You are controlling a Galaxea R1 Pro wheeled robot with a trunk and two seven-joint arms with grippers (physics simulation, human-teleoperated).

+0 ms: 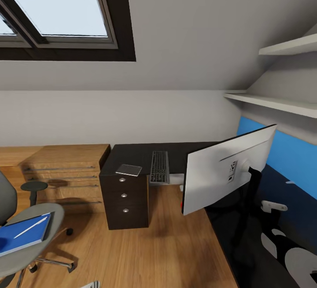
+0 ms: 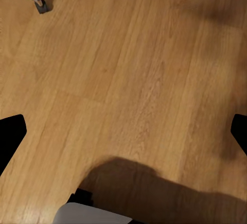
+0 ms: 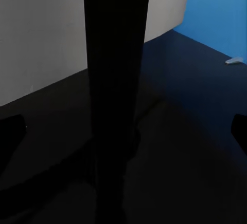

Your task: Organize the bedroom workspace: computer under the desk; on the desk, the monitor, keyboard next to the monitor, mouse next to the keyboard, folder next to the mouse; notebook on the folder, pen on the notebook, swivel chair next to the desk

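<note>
On the dark desk (image 1: 132, 156) lie the keyboard (image 1: 160, 167) and notebook (image 1: 129, 169); the monitor (image 1: 224, 173) stands nearby. Still undone: the blue folder (image 1: 24, 234) with the pen (image 1: 31, 227) rests on the swivel chair (image 1: 26, 252). Both grippers' fingers spread wide, empty.

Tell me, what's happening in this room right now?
A robot is tidying a bedroom workspace. The monitor appears tilted above the dark desk, its back facing us; the right wrist view looks along its dark stand. The keyboard and a small grey pad lie on the desk. The blue folder, with a pen on it, waits on the swivel chair. The left wrist view looks down at bare wooden floor.
</note>
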